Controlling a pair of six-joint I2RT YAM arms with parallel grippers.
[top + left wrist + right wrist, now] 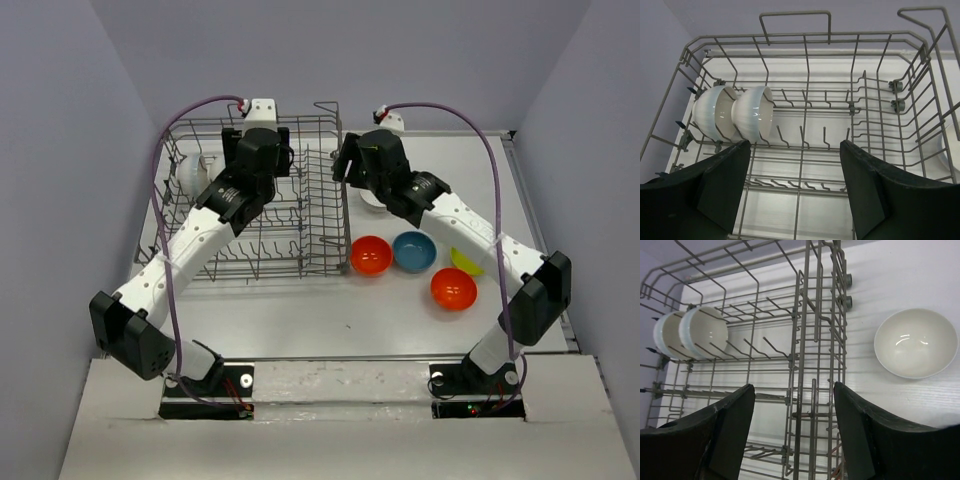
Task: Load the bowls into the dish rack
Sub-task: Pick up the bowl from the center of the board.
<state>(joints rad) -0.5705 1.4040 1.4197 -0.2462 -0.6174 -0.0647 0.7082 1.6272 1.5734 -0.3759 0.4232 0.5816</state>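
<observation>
- The dish rack (805,36) is sitting on the left half of the table (330,320). Two white bowls (754,114) are standing on edge, side by side, among the tines at its left end.
- A third white bowl (916,342) is resting mouth-up on the table just beside the rack's right wall. Two orange-red bowls (371,255), a blue bowl (414,251) and a yellow-green bowl (466,262) are lying nearer the arms.
- The left gripper (795,185) is hovering over the rack, its jaws spread wide and holding nothing.
- The right gripper (792,432) is hanging above the rack's right wall, its jaws likewise apart and empty.
- Handling, as judged: the bowls are appearing rigid, light, glossy and therefore slippery, and probably breakable. Pinching the rim wall, one finger inside and one outside, is looking the surest hold.
- No brand, label or writing is showing legibly.
</observation>
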